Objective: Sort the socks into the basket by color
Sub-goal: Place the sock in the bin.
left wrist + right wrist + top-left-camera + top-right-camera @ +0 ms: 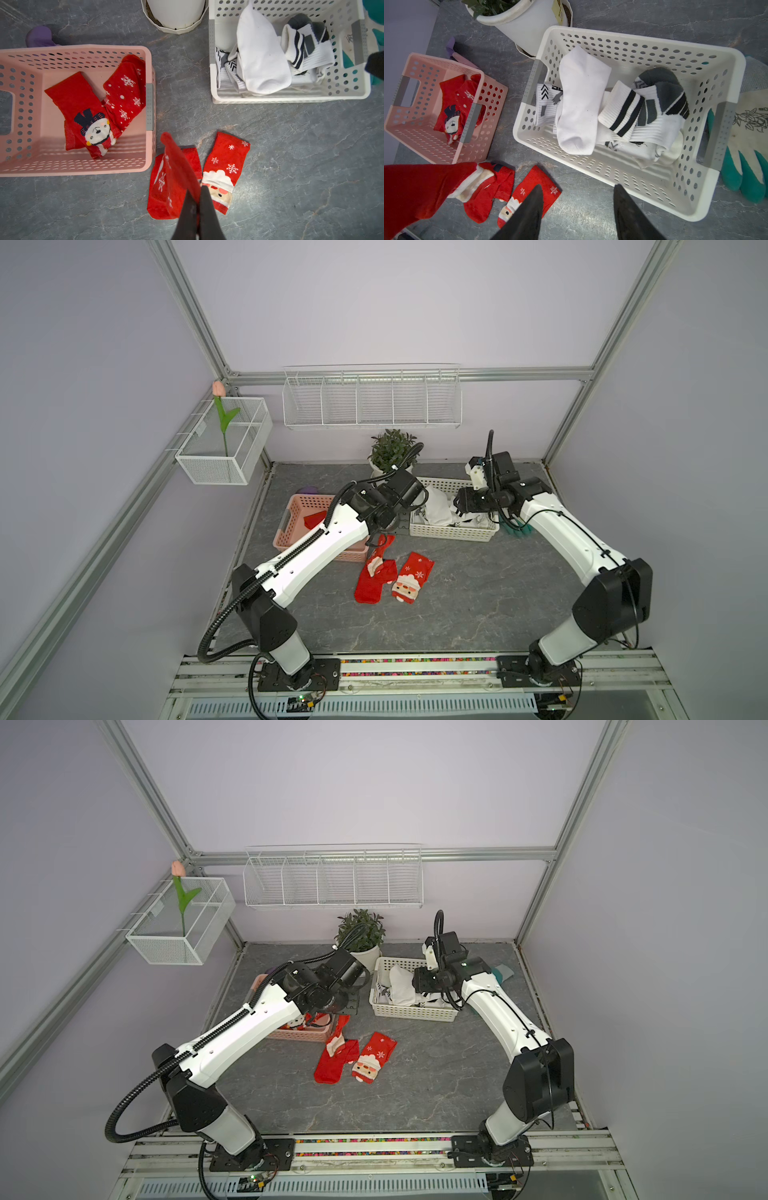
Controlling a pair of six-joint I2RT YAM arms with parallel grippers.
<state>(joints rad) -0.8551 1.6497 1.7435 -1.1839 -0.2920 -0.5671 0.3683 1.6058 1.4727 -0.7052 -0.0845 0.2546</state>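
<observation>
The left pincer (pixel 197 190) is clamped narrow on a red sock (pixel 178 166), which hangs from it above the grey stone-patterned tabletop (pixel 478 605), just right of the pink basket's (pixel 149 62) near right corner. In a top view the hanging sock (pixel 380 545) droops toward a second red sock (pixel 368 591) lying flat below it. Whether the two touch I cannot tell, as they overlap in every view. Just right of that flat sock lies a red Santa sock (pixel 224 166) with white snowflakes, its Santa face toward the near side. The pink basket stands at the left of the tabletop and holds two red socks: a snowman sock (pixel 91 124) and, beside it against the right wall, a snowflake sock (pixel 126 89). The right pincer (pixel 578 186) hovers over the near side of the white basket (pixel 633 39), its jaws spread wide with nothing between them. Inside that basket lie a plain white sock (pixel 581 99) at the left and, right of it, a white sock with black stripes (pixel 623 112) and a grey-toed one (pixel 660 83), piled on others. A teal-and-white glove (pixel 747 145) lies on the tabletop just right of the white basket. A potted plant (pixel 392 448) stands at the far edge between the two baskets, and a small purple thing (pixel 39 37) sits behind the pink one.
</observation>
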